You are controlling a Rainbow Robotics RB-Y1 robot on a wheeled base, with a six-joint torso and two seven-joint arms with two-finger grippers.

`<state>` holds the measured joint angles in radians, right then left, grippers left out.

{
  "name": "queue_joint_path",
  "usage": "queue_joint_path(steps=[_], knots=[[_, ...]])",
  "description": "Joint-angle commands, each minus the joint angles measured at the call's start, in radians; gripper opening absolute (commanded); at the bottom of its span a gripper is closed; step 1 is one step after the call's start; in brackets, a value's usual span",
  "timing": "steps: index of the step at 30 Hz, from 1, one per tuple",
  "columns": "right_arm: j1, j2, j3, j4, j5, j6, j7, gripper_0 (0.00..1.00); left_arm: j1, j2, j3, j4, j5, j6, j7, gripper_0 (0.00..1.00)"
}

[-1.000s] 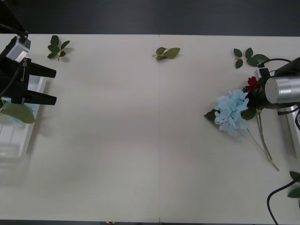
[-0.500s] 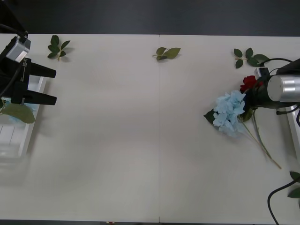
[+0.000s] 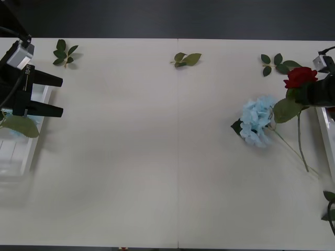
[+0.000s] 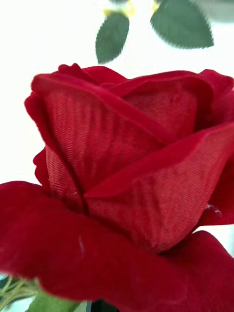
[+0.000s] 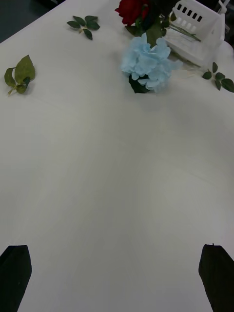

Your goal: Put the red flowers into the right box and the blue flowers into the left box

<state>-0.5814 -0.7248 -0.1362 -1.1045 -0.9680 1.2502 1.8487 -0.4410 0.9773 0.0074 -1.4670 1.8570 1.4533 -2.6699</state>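
Our right gripper, at three o'clock, has jaws clamped on a red rose. Next we drop it into the right box. Our left gripper waits, jaws apart.

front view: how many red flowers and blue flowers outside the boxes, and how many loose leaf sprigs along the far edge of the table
red flower: 1
blue flower: 1
leaf sprigs: 3
total: 5
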Motion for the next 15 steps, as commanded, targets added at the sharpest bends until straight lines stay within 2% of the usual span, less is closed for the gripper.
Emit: queue_joint_path(steps=[1, 8, 15], knots=[[-0.029, -0.054, -0.039, -0.012, -0.115, 0.057, 0.093, 0.01, -0.036, 0.014, 0.011, -0.01, -0.002, -0.002, -0.035, 1.0], [-0.029, -0.074, -0.056, 0.035, -0.331, 0.087, 0.132, 0.01, -0.036, 0.014, 0.011, -0.01, -0.002, -0.002, -0.035, 1.0], [-0.029, -0.074, -0.04, 0.055, -0.448, 0.089, 0.139, 0.01, -0.036, 0.014, 0.011, -0.01, -0.002, -0.002, -0.035, 1.0]])
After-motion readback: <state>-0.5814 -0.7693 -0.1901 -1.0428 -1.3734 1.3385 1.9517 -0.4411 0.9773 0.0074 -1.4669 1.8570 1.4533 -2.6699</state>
